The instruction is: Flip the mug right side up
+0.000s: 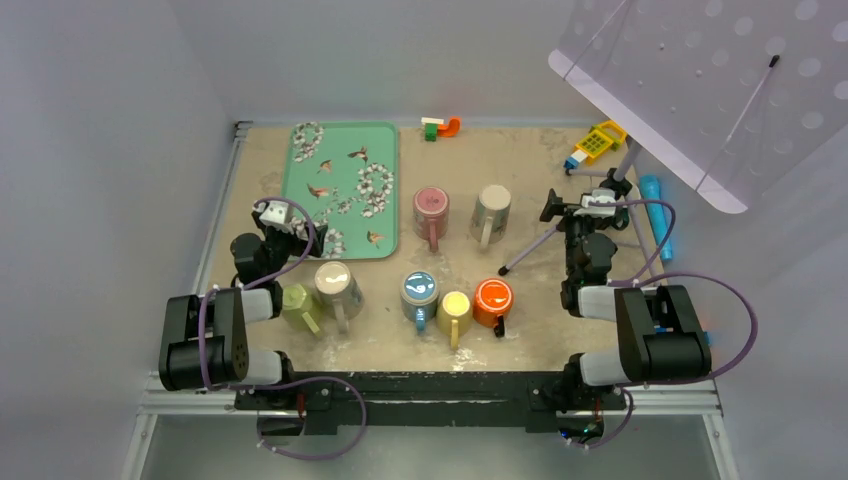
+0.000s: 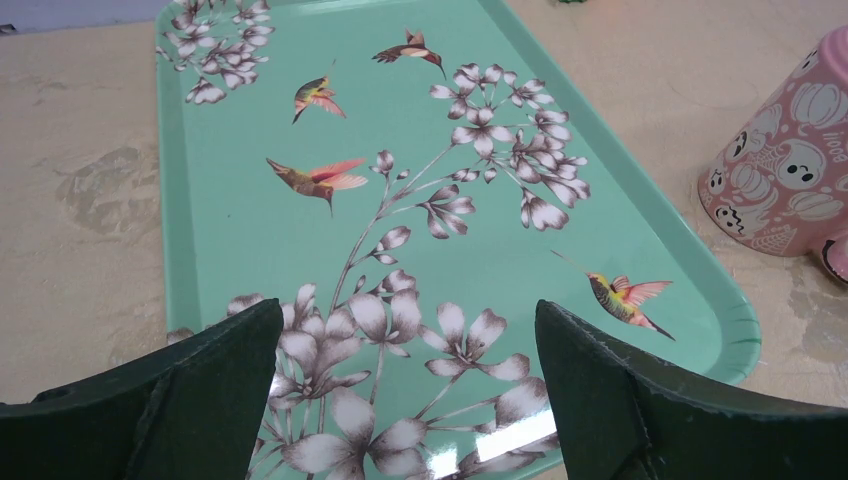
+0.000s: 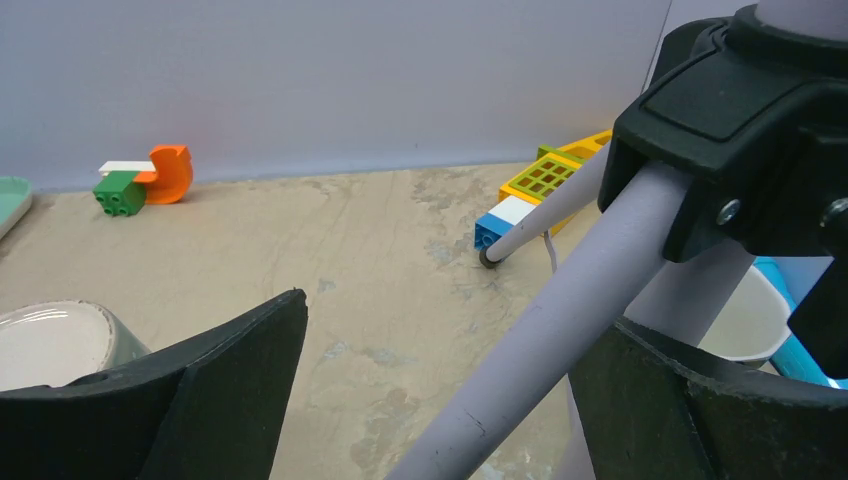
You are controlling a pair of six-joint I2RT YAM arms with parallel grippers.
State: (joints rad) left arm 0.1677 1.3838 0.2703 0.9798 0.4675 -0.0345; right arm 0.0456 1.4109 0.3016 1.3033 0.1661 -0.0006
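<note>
**Both pincers wide, nothing held**

The tan, stained tabletop [image 1: 385, 345] sat between pale grey walls [image 1: 400, 60]. My left pincer [image 2: 410, 335] hung spread wide over the near end of the mint-green rectangular tray printed with hummingbirds and blossoms [image 2: 230, 235], gripping nothing. The pink ceramic mug with ghost prints [image 2: 782, 175] stood just right of the tray, seemingly mouth-down. My right pincer [image 3: 445, 325], well right of the tray, gaped equally wide. A grey tripod leg [image 3: 560, 310] passed between its fingers, and I could not tell whether it touched them.

Left gripper [image 2: 408, 325], right gripper [image 3: 450, 330]: jaws spread wide.
</note>
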